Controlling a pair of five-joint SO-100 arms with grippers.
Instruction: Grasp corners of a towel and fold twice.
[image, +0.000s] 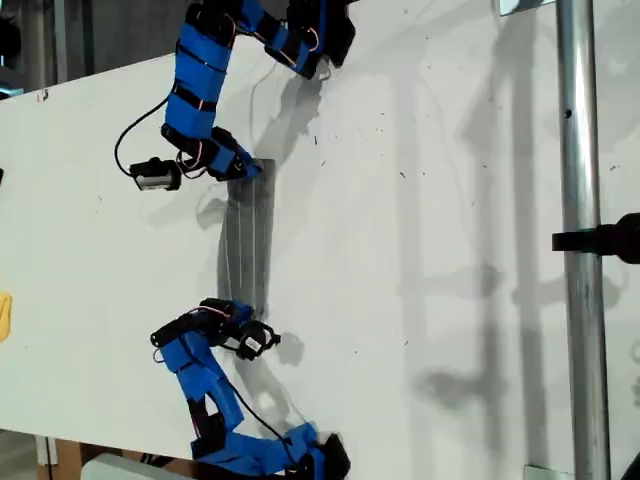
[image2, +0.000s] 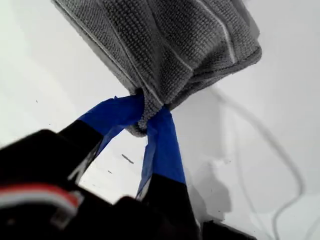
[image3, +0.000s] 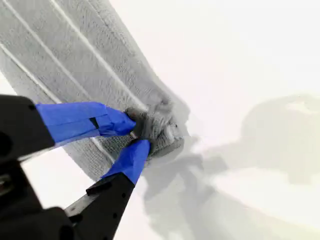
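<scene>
The towel (image: 250, 235) is a grey striped cloth folded into a narrow strip on the white table. One blue arm's gripper (image: 248, 170) pinches the strip's far end and another arm's gripper (image: 238, 312) holds its near end. I cannot tell from the wrist views which arm is which. My first gripper (image2: 145, 117) is shut on a bunched corner of the towel (image2: 170, 45), where several layers hang together. My second gripper (image3: 136, 134) is shut on a crumpled corner at the end of the flat striped towel (image3: 65, 55).
A small yellow object (image: 4, 316) lies at the exterior view's left edge. A metal pole (image: 580, 200) with a black clamp (image: 605, 240) stands at the exterior view's right. The white table (image: 420, 250) ends close behind both arm bases.
</scene>
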